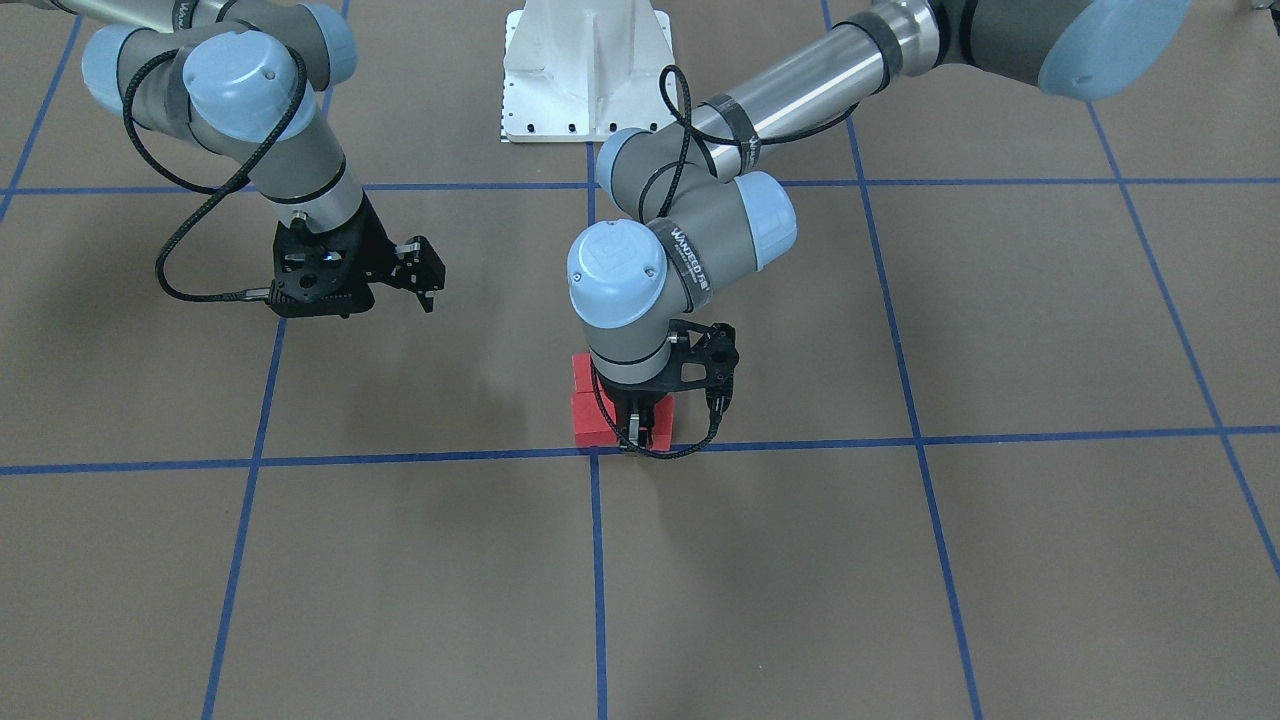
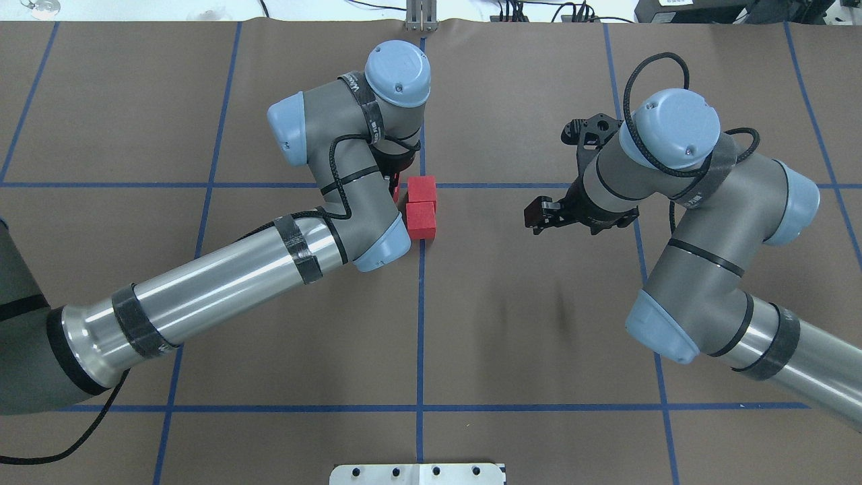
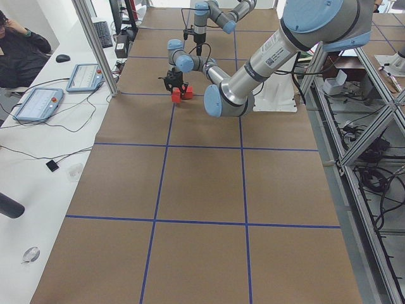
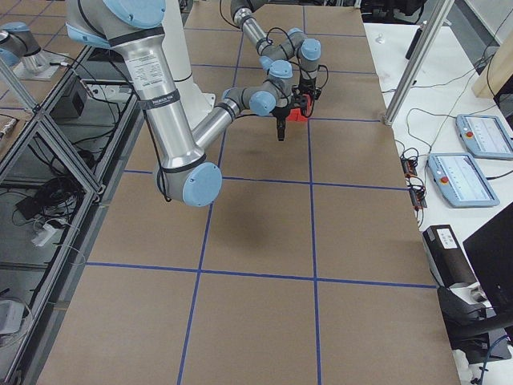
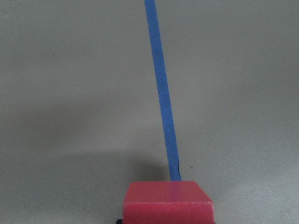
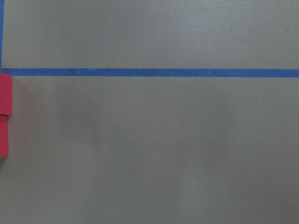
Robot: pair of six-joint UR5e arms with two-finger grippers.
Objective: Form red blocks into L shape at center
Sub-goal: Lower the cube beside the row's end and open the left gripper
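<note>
Two red blocks (image 2: 422, 190) (image 2: 421, 221) lie touching, in a line beside the centre grid crossing; they also show at the right wrist view's left edge (image 6: 4, 93). The third red block (image 1: 662, 418) is held low over the table just short of the end block, so the three almost form an L. My left gripper (image 1: 638, 435) points straight down and is shut on this third block, which fills the bottom of the left wrist view (image 5: 168, 204). In the overhead view my left wrist hides most of it. My right gripper (image 2: 539, 217) is open and empty, hovering right of the blocks.
Blue tape lines (image 2: 420, 323) divide the brown table cover into large squares. The white robot base plate (image 1: 585, 70) stands behind the blocks. Operator tablets (image 3: 38, 101) lie on a side bench beyond the table edge.
</note>
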